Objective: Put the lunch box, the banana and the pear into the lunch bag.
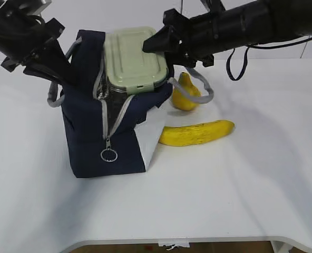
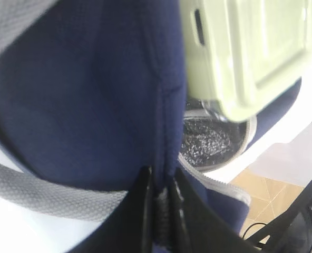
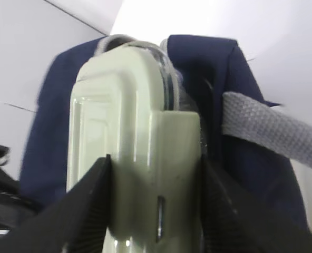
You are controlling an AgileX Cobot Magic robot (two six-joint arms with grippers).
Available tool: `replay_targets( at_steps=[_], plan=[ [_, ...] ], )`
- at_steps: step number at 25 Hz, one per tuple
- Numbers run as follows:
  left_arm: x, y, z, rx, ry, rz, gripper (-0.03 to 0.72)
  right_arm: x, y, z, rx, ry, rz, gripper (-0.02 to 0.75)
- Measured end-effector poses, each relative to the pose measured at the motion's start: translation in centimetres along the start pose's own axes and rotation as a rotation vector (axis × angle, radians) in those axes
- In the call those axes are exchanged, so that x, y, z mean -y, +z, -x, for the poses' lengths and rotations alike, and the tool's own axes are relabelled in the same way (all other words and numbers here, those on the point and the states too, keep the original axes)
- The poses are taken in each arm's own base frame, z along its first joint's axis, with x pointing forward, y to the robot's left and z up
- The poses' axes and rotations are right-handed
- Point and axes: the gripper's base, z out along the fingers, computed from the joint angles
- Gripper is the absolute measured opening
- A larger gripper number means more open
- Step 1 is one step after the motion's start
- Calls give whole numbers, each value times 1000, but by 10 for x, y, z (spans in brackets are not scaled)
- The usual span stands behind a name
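Green-lidded lunch box [image 1: 133, 59] sitting tilted in the open mouth of the lunch bag [image 1: 93, 132], not yet all the way in. Clamped at its 3 o'clock end by the right gripper [image 1: 152, 45], reaching flat across from 2 o'clock. Blue rim pinched by the left gripper [image 2: 161, 203] at 9 o'clock, likely to keep the bag open. Pear [image 1: 184, 94] and banana [image 1: 196, 132] waiting on the table [image 1: 240, 184] at 3 o'clock.

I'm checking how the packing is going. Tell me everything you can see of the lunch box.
The lunch box is a rounded rectangular clear container under a pale sage-green clip lid that looks like plastic. It sits tilted in the open mouth of the lunch bag, only partly inside. The right tool grips one end across the lid.
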Motion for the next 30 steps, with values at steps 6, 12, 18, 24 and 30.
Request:
replay_targets(
  at_steps=[6, 12, 18, 24, 30],
  plan=[
    [1, 0, 0, 1, -5, -15, 15, -6, 8, -5, -14, -35, -19, 364],
    [9, 0, 3, 33, -35, -105, 15, -15, 27, -19, -58, -50, -6, 364],
    [13, -1, 5, 52, -35, -152, 15, -10, 40, -29, -92, -41, -9, 364],
    [10, 0, 4, 37, -8, -110, 15, 4, 52, -35, -93, -13, -41, 364],
    [2, 0, 1, 6, 27, -29, 15, 6, 62, -42, -110, 6, -29, 364]
  ],
)
